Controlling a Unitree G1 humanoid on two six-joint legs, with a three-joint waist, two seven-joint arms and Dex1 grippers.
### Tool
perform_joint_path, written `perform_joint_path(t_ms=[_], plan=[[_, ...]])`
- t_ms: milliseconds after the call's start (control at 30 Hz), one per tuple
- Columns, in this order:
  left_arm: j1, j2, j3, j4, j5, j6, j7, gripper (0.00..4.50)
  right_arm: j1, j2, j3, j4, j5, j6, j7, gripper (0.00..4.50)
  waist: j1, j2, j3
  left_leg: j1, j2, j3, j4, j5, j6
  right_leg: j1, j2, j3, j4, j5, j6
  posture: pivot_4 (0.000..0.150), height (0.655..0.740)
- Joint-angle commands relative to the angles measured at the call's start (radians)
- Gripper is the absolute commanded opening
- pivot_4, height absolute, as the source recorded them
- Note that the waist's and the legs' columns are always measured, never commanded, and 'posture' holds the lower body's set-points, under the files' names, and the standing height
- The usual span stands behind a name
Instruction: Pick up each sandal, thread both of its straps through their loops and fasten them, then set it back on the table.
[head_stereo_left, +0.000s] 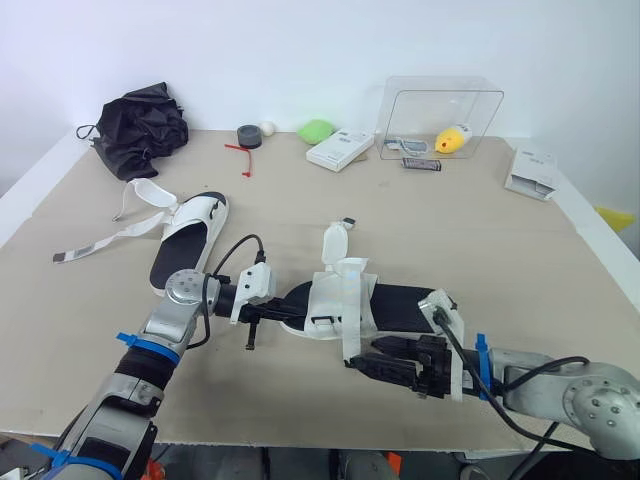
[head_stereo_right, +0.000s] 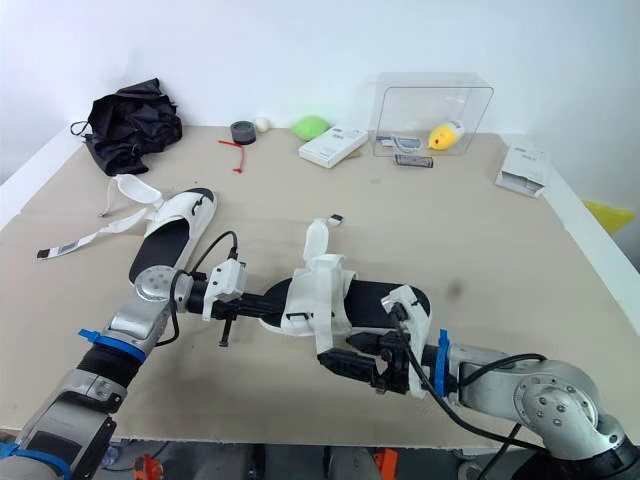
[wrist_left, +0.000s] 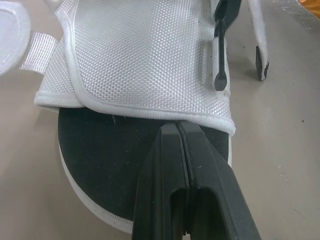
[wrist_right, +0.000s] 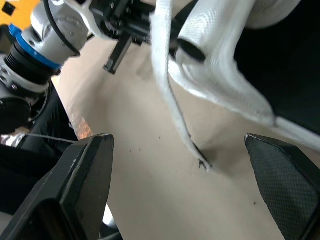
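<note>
The near sandal (head_stereo_left: 400, 303) lies flat on the bench (head_stereo_left: 520, 260), between the two tools. The left tool (wrist_left: 178, 129) is clenched, its tips pressed together at the sole's end; whether they nip the rim I cannot tell. The right tool (head_stereo_left: 362, 356) is released, and the loose strap (wrist_right: 165, 85) hangs just ahead between its wide-spread fingers, end touching the bench. The step in hand looks like catching that strap for threading. Next, the right tool should close near the free end, then steer it to its loop. The other sandal (head_stereo_left: 190, 235) lies well beyond the left tool, straps undone
</note>
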Motion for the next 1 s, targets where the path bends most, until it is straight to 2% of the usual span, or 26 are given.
perform_joint_path(t_ms=[33, 333, 433, 533, 567, 633, 700, 933, 1000], plan=[[0.051, 0.009, -0.075, 0.047, 0.064, 0.041, -0.026, 0.00, -0.042, 0.037, 0.013, 0.004, -0.018, 0.026, 0.010, 4.48, 0.000, 0.000, 0.000, 0.000, 0.000, 0.000, 0.000, 0.000, 0.000, 0.000, 0.000, 0.000, 0.000, 0.000, 0.000, 0.150, 0.7400], [0.054, 0.008, -0.071, 0.041, 0.061, 0.045, -0.020, 0.00, -0.097, 0.119, 0.021, 0.055, -0.079, 0.086, 0.014, 4.48, 0.000, 0.000, 0.000, -0.001, 0.000, 0.000, 0.000, 0.000, 0.000, -0.001, 0.000, 0.000, 0.000, 0.000, 0.000, 0.150, 0.7400], [0.055, 0.009, -0.071, 0.042, 0.062, 0.044, -0.020, 0.00, -0.093, 0.129, 0.013, 0.053, -0.093, 0.099, 0.015, 3.64, 0.000, 0.000, 0.000, -0.001, 0.000, -0.001, 0.000, 0.000, 0.000, -0.001, 0.000, -0.001, 0.000, 0.000, 0.000, 0.150, 0.7400], [0.052, 0.007, -0.072, 0.044, 0.062, 0.045, -0.019, 0.00, -0.095, 0.135, 0.006, 0.054, -0.106, 0.105, 0.020, 2.31, 0.000, 0.000, 0.000, -0.001, 0.000, -0.001, 0.000, 0.000, 0.000, -0.001, 0.000, -0.001, 0.000, 0.000, 0.000, 0.150, 0.7400], [0.052, 0.006, -0.071, 0.045, 0.062, 0.044, -0.019, 0.00, -0.096, 0.138, 0.004, 0.054, -0.107, 0.107, 0.022, 2.00, 0.000, 0.000, 0.000, -0.001, 0.000, -0.001, 0.000, 0.000, 0.000, -0.001, 0.000, -0.001, 0.000, 0.000, 0.000, 0.150, 0.7400], [0.050, 0.005, -0.071, 0.049, 0.063, 0.042, -0.018, 0.00, -0.100, 0.139, 0.001, 0.051, -0.110, 0.114, 0.032, 0.91, 0.000, 0.000, 0.000, -0.001, 0.000, -0.001, 0.000, 0.000, 0.000, -0.001, 0.000, -0.001, 0.000, 0.000, 0.000, 0.150, 0.7400], [0.049, 0.003, -0.071, 0.050, 0.063, 0.042, -0.017, 0.00, -0.099, 0.138, -0.005, 0.049, -0.104, 0.122, 0.044, 0.04, 0.000, 0.000, 0.000, -0.001, 0.000, -0.001, 0.000, 0.000, 0.000, -0.001, 0.000, -0.001, 0.000, 0.000, 0.000, 0.150, 0.7400], [0.052, 0.003, -0.070, 0.049, 0.062, 0.041, -0.016, 0.00, -0.105, 0.123, -0.035, 0.047, -0.051, 0.165, 0.084, 0.04, 0.000, 0.000, 0.000, -0.001, 0.000, -0.001, 0.000, 0.000, 0.000, -0.001, 0.000, -0.001, 0.000, 0.000, 0.000, 0.150, 0.7400], [0.054, 0.004, -0.070, 0.049, 0.063, 0.040, -0.015, 0.00, -0.139, 0.106, -0.065, 0.045, 0.049, 0.184, 0.091, 0.04, 0.000, 0.000, 0.000, -0.001, 0.000, -0.001, 0.000, 0.000, 0.000, -0.001, 0.000, -0.001, 0.000, 0.000, 0.000, 0.150, 0.7400]])
